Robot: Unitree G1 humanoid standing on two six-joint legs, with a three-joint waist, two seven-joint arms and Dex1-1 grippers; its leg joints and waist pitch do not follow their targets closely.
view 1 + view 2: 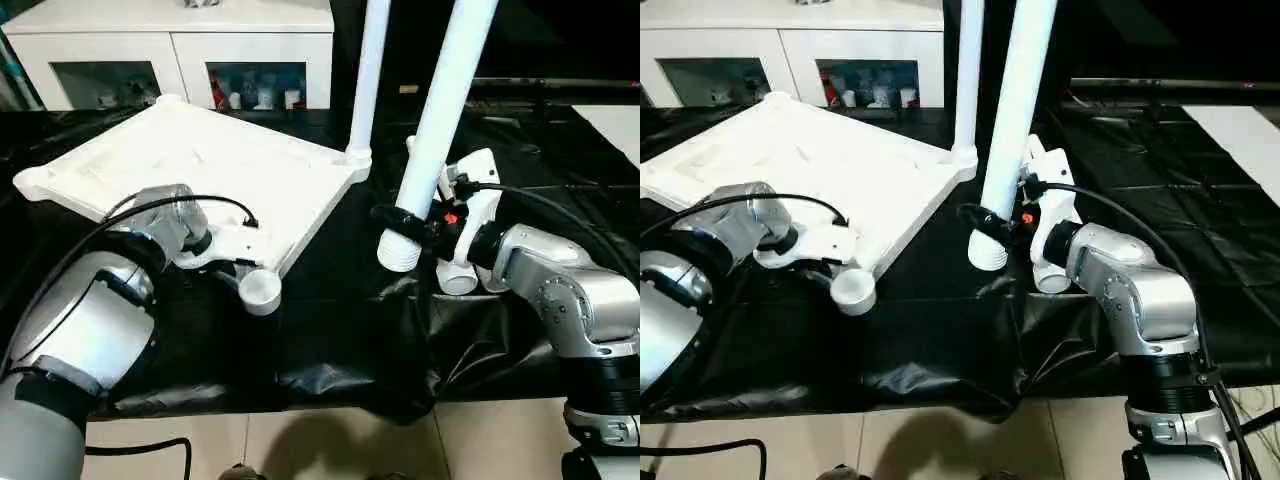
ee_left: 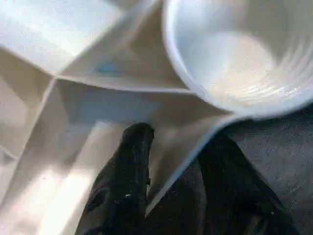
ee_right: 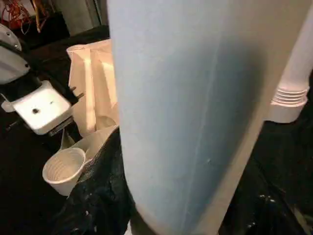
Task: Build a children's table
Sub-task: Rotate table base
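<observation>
The white table top [image 1: 200, 160] lies upside down and tilted on the black sheet, ribs facing up. One white leg [image 1: 372, 70] stands in its far right corner socket. My left gripper [image 1: 235, 262] is at the near corner beside an empty round socket [image 1: 260, 290]. In the left wrist view one finger [image 2: 132, 166] is inside the table top's rim and the other outside, closing on the edge. My right gripper [image 1: 425, 222] is shut on a second white leg [image 1: 450, 100]. That leg is held nearly upright, its ribbed end [image 1: 399, 250] just above the sheet, right of the table top.
A white cabinet [image 1: 170, 50] with glass doors stands behind the table top. The black sheet [image 1: 340, 330] covers the work surface, wrinkled near its front edge. Pale floor tiles [image 1: 300, 440] and a black cable [image 1: 140, 450] lie in front.
</observation>
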